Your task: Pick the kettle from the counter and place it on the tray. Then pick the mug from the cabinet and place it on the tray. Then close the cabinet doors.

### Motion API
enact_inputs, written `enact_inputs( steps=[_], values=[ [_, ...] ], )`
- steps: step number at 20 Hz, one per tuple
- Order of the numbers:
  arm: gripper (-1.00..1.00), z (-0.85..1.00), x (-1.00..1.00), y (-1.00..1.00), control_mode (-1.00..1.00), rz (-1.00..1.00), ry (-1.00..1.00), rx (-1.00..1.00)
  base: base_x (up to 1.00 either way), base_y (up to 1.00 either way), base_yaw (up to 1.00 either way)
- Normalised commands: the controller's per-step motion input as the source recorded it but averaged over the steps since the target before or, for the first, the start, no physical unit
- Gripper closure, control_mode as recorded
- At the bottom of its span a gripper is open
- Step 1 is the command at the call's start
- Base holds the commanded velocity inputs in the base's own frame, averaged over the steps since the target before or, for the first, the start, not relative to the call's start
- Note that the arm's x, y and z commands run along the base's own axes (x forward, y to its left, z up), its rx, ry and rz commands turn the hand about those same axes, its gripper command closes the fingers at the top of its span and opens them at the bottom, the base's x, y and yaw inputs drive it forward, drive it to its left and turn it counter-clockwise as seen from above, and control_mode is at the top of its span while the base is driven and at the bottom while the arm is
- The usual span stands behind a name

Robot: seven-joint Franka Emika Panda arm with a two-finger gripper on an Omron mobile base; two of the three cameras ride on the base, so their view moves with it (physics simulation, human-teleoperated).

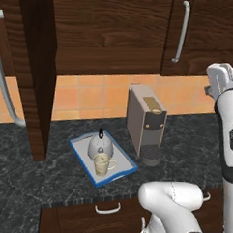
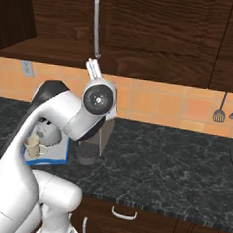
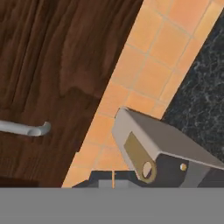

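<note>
The silver kettle [image 1: 100, 146] and the cream mug [image 1: 102, 164] both stand on the blue-rimmed tray [image 1: 78, 150] on the dark counter [image 1: 184, 151]. In the right base view the arm partly hides the kettle [image 2: 48, 133], the mug [image 2: 33, 145] and the tray [image 2: 61, 156]. The cabinet [image 2: 44, 48] shows its inner shelf. Its left door [image 1: 38, 71] stands swung out, and its right door [image 1: 205, 31] looks shut. My gripper [image 2: 92, 66] is raised, shut on nothing, just below the right door's bar handle [image 2: 96, 25]. The hand view has the shut gripper [image 3: 113, 178] with that bar handle's end [image 3: 26, 128] off to its left.
A tall grey coffee machine [image 1: 146, 122] stands right of the tray, below the gripper. The open door's long handle [image 1: 3, 88] juts toward the base at left. Utensils [image 2: 220, 112] hang on the tiled wall at right. Drawers [image 1: 107, 208] lie under the counter edge.
</note>
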Motion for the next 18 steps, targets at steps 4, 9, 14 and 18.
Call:
enact_inputs(
  steps=[4, 9, 14, 18],
  values=[
    [1.0, -0.72, -0.35, 1.0, -1.0, 0.34, 0.16, -0.51, 0.0, 0.0, 0.0],
    [1.0, -0.9, -0.13, 0.87, -1.0, 0.45, 0.11, -0.83, 0.0, 0.0, 0.0],
    [1.0, -0.77, -0.18, 0.84, -1.0, 0.42, 0.04, -0.86, 0.0, 0.0, 0.0],
    [1.0, -0.36, -0.01, 0.63, -1.0, 0.58, 0.0, -0.58, 0.0, 0.0, 0.0]
  ],
)
